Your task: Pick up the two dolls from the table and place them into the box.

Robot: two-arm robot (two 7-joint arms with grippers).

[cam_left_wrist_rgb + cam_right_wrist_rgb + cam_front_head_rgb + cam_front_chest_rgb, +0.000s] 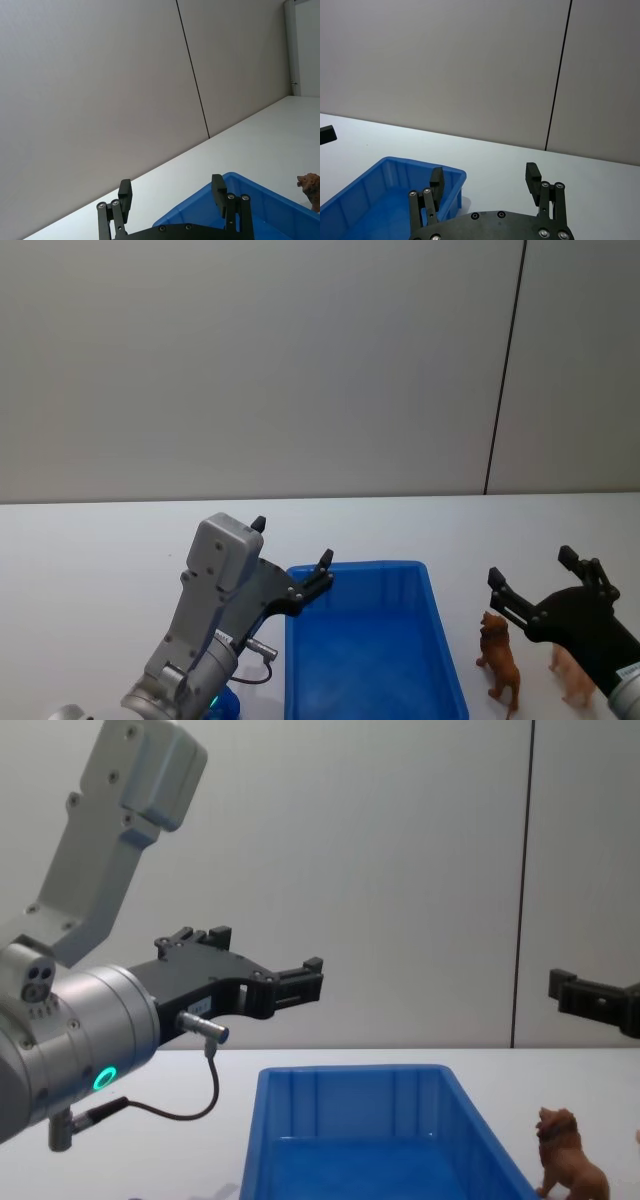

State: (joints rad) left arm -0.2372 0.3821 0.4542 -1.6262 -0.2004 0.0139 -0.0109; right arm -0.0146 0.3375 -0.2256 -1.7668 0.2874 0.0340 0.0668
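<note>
Left gripper [292,543] [171,185] [265,952]: fingers spread wide, nothing btwn them. It hangs in the air over the far-left corner of the blue box [355,566] [280,200] [350,1072], clear of the rim.

Right gripper [531,567] [484,173]: also spread wide w/ nothing held, raised off the table [90,560] on the box's right side, above the two toys.

Brown lion [499,658] [311,187] [568,1160]: upright on four legs on the table, just beside the box's right wall, outside it, under the right gripper's nearer finger.

Pale figure [572,675]: on the table right of the lion, farther from the box, partly hidden by the right gripper's body; its pose can't be told.

Box sits on the table btwn the two arms, long side running away from the robot; far-right corner shows in the right wrist view [395,165].
</note>
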